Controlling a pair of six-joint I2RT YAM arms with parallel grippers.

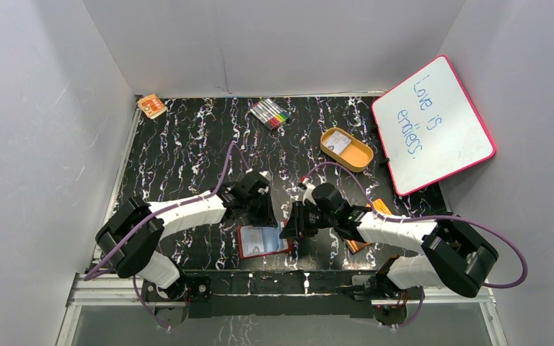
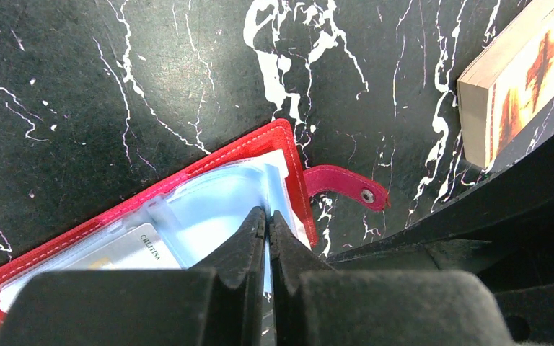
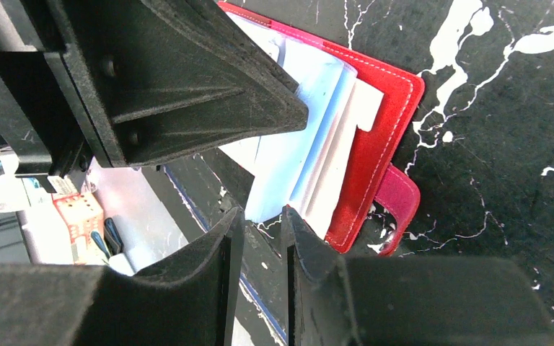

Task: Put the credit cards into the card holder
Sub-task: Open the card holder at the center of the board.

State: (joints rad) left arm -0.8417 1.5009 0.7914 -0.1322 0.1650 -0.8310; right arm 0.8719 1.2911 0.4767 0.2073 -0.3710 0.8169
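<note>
The dark-red card holder [image 1: 245, 244] lies open near the table's front edge, between the two arms. Its snap tab [image 2: 346, 184] points away from it. My left gripper [image 1: 265, 215] is shut on a thin light-blue leaf [image 2: 216, 209] at the holder's pockets, and I cannot tell if this is a card or a pocket sleeve. A whitish credit card [image 2: 119, 252] with small print sits in a pocket. My right gripper [image 3: 261, 216] is slightly open and empty, with its tips just off the corner of the fanned light-blue leaves [image 3: 296, 158]. Another card [image 1: 339, 144] lies in the orange tray.
The orange oval tray [image 1: 357, 157] stands at the back right, with a white board [image 1: 433, 122] to the right of it. An orange booklet [image 2: 526, 79] lies close to the right of the holder, under the right arm. Markers [image 1: 270, 113] and a small orange box [image 1: 151, 106] lie at the back.
</note>
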